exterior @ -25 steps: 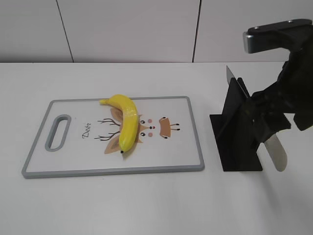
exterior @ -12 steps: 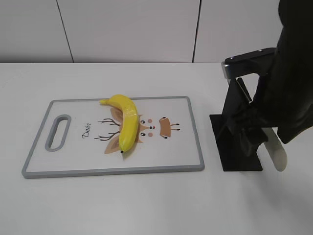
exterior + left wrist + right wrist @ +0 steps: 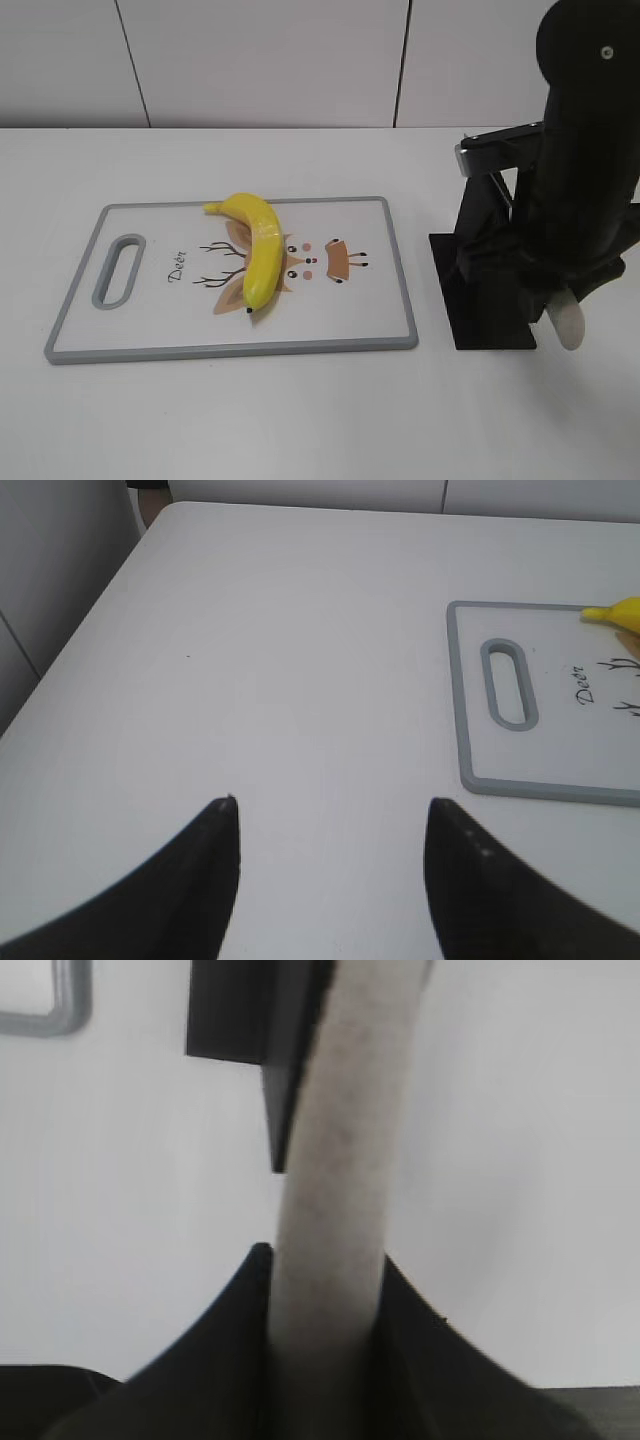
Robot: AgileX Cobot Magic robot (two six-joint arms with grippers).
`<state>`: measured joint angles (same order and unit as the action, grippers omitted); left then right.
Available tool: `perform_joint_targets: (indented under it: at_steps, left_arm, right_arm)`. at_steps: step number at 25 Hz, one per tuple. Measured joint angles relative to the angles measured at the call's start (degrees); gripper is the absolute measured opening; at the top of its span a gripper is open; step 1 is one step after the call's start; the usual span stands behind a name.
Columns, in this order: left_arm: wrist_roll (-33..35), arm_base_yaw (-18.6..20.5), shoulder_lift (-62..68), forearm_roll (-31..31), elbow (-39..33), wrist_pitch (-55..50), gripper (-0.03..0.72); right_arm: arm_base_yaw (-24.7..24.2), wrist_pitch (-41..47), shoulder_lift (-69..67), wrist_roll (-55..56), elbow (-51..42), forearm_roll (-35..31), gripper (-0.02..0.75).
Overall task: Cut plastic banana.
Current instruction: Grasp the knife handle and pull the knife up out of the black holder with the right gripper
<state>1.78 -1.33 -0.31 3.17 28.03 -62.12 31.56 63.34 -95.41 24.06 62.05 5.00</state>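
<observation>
The plastic banana (image 3: 257,252), glossy yellow and curved, lies on the white cutting board (image 3: 230,348) with a grey rim and a deer print. Its stem end also shows in the left wrist view (image 3: 622,613). A knife sits in a black stand (image 3: 485,290) to the right of the board. My right gripper (image 3: 325,1255) is shut on the knife's pale handle (image 3: 345,1160), whose end sticks out below the arm (image 3: 566,322). The blade is hidden by the arm. My left gripper (image 3: 330,805) is open and empty over bare table, left of the board (image 3: 465,700).
The stand's black base plate (image 3: 450,300) lies flat on the white table close to the board's right edge. The board's handle slot (image 3: 508,683) is at its left end. A pale wall runs behind the table.
The right arm has swung left and down over the black stand and now covers the knife blade. The handle end is where it was. The banana and the board have not moved.
</observation>
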Motion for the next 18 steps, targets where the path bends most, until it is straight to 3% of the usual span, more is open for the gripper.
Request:
perform_joint_targets:
  at_steps: [1, 2, 18]
  left_arm:
    - [0.0, 0.0, 0.0, 0.0, 0.0, 0.0, 0.558]
    - [0.0, 0.0, 0.0, 0.0, 0.0, 0.0, 0.558]
    - [0.0, 0.0, 0.0, 0.0, 0.0, 0.0, 0.558]
  right_arm:
    - [-0.1, 0.3, 0.0, 1.1, 0.0, 0.4, 0.179]
    - [-0.3, 0.5, 0.0, 2.4, 0.0, 0.6, 0.170]
    - [-0.3, 1.5, 6.2, 3.2, 0.1, 1.2, 0.169]
